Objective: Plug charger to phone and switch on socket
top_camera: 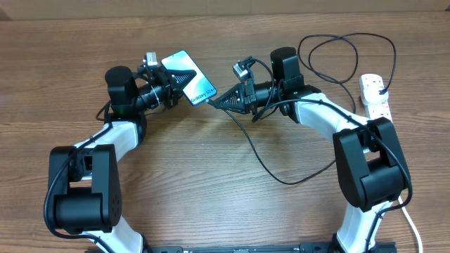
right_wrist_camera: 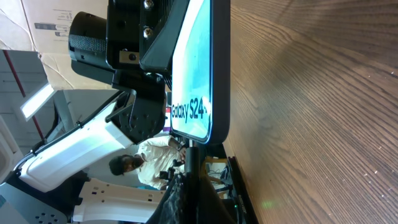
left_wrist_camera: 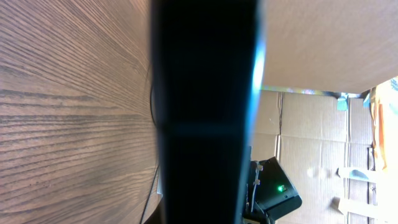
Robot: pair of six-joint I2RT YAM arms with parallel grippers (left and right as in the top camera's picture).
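Closest to the right wrist camera, the right gripper (right_wrist_camera: 181, 190) is pinched together on the tip of the charger (top_camera: 287, 182). That tip meets the bottom edge of the phone (right_wrist_camera: 198, 62), but it is too dark to tell whether it is seated in the port. The phone is off the surface (top_camera: 211, 204), tilted, and clamped across its middle by the left gripper (top_camera: 165, 79).

The risk I see is a slightly skewed push. It could scrape past the port or lever the phone round in that grasp, since only the middle is held.

Below the right gripper the cable sags in a slack loop between the arms, with plenty of bare wood around it. Farthest out, near the right edge, the socket (top_camera: 375, 97) lies just beside the right arm's elbow. A sweeping forearm there could snag the cable loops nearby.
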